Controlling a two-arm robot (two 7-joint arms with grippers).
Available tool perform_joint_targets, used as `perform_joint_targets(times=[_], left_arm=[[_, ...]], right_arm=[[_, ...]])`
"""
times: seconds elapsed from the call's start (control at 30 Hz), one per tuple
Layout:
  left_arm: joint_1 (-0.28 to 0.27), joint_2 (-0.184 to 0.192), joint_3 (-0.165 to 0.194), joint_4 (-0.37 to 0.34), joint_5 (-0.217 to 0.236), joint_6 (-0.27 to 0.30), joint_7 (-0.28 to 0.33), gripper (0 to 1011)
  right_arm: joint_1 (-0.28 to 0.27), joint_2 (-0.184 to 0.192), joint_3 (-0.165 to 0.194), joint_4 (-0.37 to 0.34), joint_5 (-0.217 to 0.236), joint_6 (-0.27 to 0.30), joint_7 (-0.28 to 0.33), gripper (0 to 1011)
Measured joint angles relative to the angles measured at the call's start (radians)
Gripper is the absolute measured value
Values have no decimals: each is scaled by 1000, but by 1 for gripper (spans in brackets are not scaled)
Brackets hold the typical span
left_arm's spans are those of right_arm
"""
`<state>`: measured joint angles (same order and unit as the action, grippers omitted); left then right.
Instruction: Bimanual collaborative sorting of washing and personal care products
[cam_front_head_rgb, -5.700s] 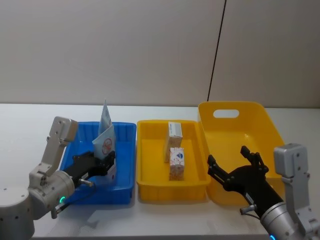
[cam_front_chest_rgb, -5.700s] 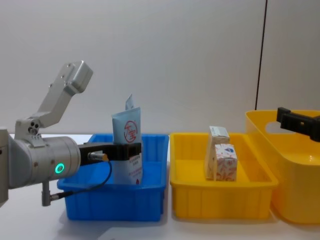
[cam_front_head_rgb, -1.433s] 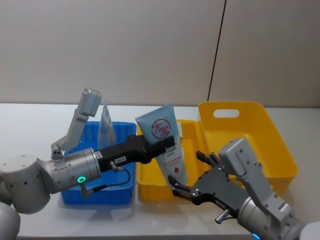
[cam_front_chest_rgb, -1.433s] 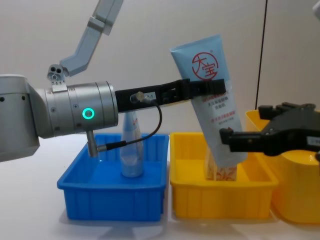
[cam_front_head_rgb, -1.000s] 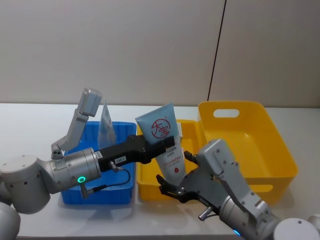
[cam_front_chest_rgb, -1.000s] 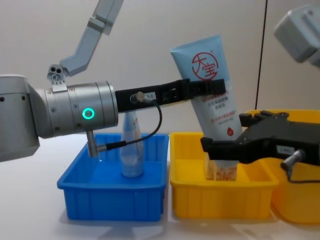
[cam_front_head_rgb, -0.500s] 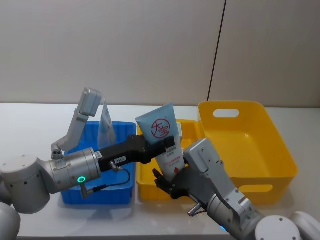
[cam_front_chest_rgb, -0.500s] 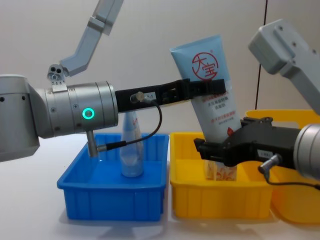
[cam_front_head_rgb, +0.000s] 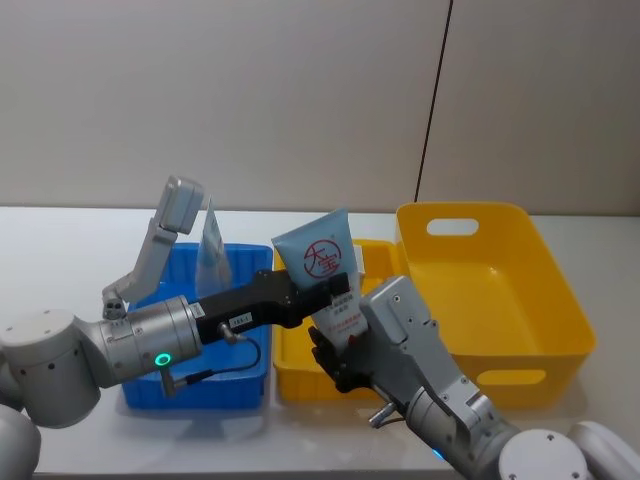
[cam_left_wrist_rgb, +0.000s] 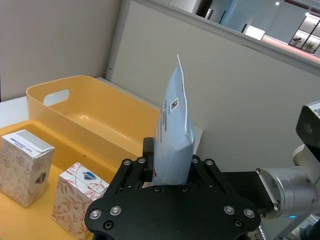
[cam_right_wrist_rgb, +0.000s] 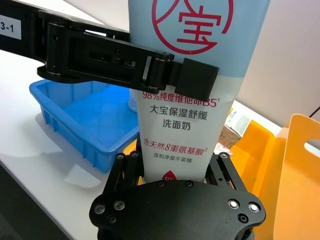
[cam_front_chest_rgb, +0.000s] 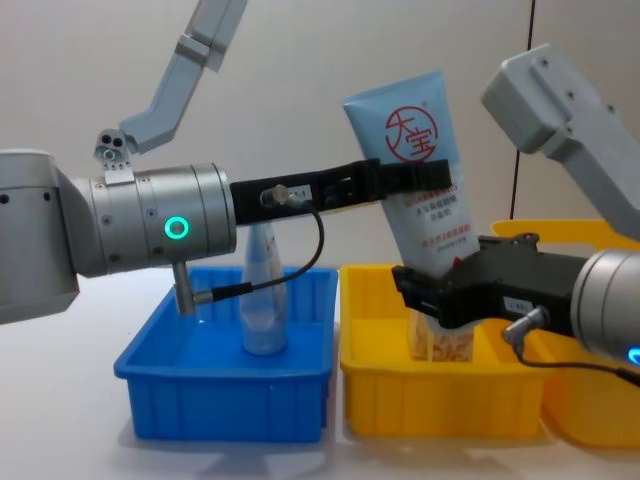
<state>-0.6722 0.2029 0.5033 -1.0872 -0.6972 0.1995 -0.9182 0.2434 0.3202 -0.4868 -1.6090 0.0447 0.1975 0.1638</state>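
Two grippers engaged. Left gripper (cam_front_chest_rgb: 415, 180) clamped mid-body on pale blue tube (cam_front_chest_rgb: 405, 125), airborne over yellow tray (cam_front_chest_rgb: 440, 400), crimp toward 11 o'clock. Right gripper (cam_front_chest_rgb: 432, 290) straddles its 5 o'clock end; clamped or not, cannot tell. Tube likely light, soft, slick: hold near stiffer cap.

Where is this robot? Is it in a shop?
Probably a robot test room, not a shop: a plain table, a bare wall, a blue tray and a yellow tray for sorting, and the left claw gripping one tube, with the right claw around its lower end.
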Motion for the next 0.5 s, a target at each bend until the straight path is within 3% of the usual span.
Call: perform_joint_targets(times=[0.17, 0.23, 0.3, 0.5], left_arm=[[0, 0, 0, 0, 0, 0, 0, 339], [0, 0, 0, 0, -1, 0, -1, 393], [0, 0, 0, 0, -1, 0, -1, 509], [0, 0, 0, 0, -1, 0, -1, 669]], right_arm=[[1, -2, -1, 4, -2, 0, -2, 475], [1, -2, -1, 4, -2, 0, -2, 461], [1, -3, -1, 4, -4, 0, -2, 444], [1, -9, 5, 6, -11, 1, -12, 406]])
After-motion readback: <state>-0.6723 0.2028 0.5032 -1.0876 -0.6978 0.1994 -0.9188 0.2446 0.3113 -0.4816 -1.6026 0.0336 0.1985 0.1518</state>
